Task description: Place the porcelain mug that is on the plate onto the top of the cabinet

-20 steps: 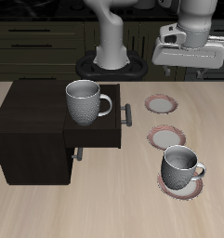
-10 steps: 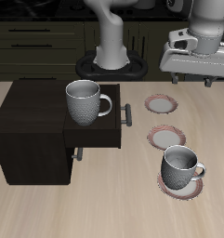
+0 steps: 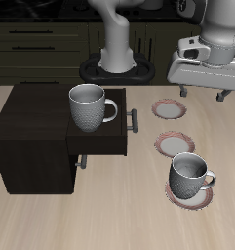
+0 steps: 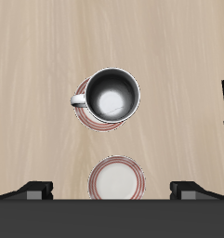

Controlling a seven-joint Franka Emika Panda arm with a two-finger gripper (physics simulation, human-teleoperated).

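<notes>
The porcelain mug (image 3: 190,176), pale speckled grey with a dark inside, stands upright on a red-rimmed plate (image 3: 194,199) near the table's front edge. In the wrist view the mug (image 4: 112,94) sits on its plate (image 4: 82,103), handle to one side. My gripper (image 3: 200,91) is open and empty, high above the table behind the plates and well apart from the mug. Its fingertips (image 4: 34,191) show in the wrist view. The dark cabinet (image 3: 31,137) stands across the table, with a look-alike mug (image 3: 88,105) in its open drawer.
Two empty red-rimmed plates (image 3: 171,110) (image 3: 175,145) lie between the gripper and the mug's plate; one shows in the wrist view (image 4: 116,179). The cabinet's drawer (image 3: 101,144) stands pulled out with its grey bar handle (image 3: 135,119). The robot's base (image 3: 116,66) is at the back.
My gripper has moved sideways away from the cabinet and slightly lower, still open. The mugs, plates and cabinet have not moved.
</notes>
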